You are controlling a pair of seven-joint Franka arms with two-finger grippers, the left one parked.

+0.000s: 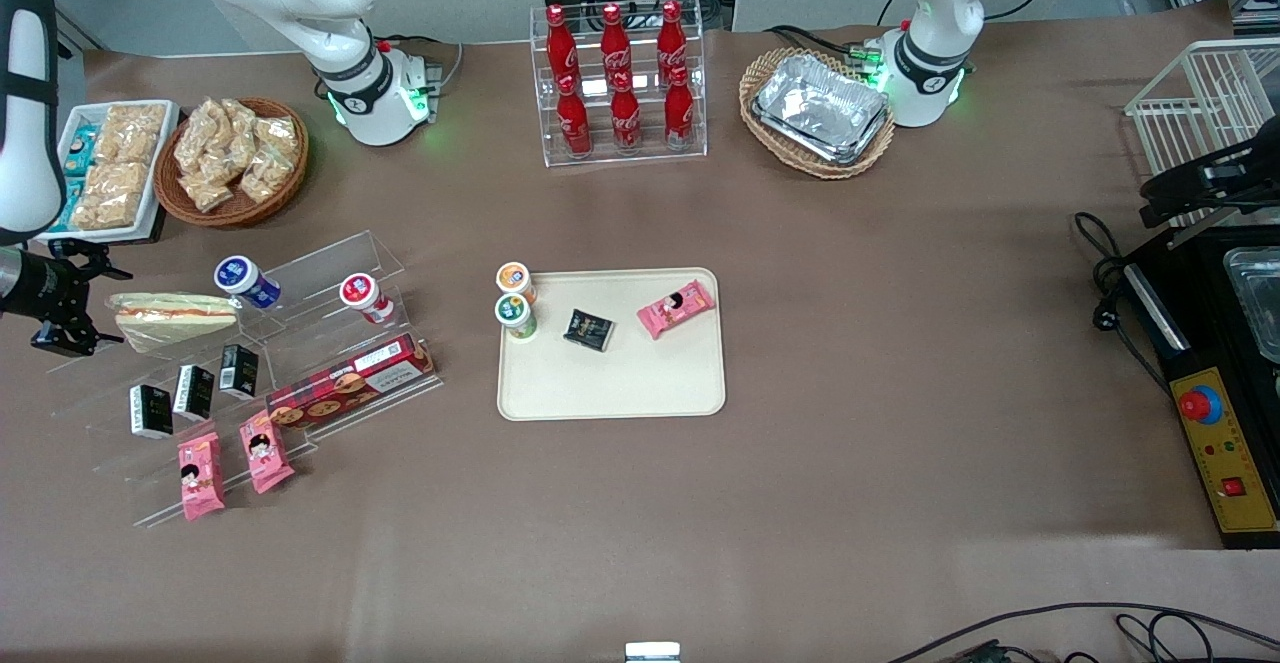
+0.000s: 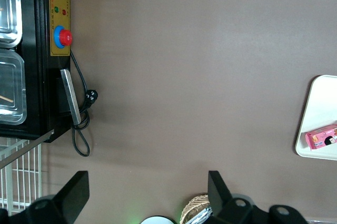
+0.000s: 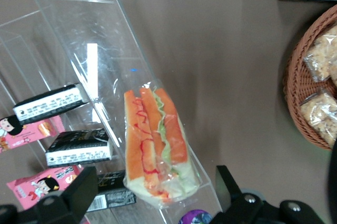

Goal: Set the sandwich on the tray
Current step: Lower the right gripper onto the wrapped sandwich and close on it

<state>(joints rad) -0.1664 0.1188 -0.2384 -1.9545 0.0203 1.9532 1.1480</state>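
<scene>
The sandwich (image 1: 172, 317) (image 3: 156, 148), a clear-wrapped wedge with orange and green filling, lies on the top step of a clear acrylic display stand (image 1: 300, 273). My gripper (image 1: 62, 328) (image 3: 156, 195) hovers at the sandwich's end toward the working arm's edge of the table, open, its black fingers (image 3: 79, 192) spread to either side of the wrapped end without touching it. The cream tray (image 1: 612, 383) lies at the table's middle, holding two small cups, a black packet and a pink snack packet.
Lower steps of the stand carry black packets (image 1: 195, 391), pink snack packets (image 1: 200, 476), a biscuit box (image 1: 350, 383) and one small cup (image 1: 245, 280). A wicker basket of snack bags (image 1: 232, 158) and a white snack tray (image 1: 105, 168) sit farther back. Cola bottles (image 1: 618, 78) stand in a rack.
</scene>
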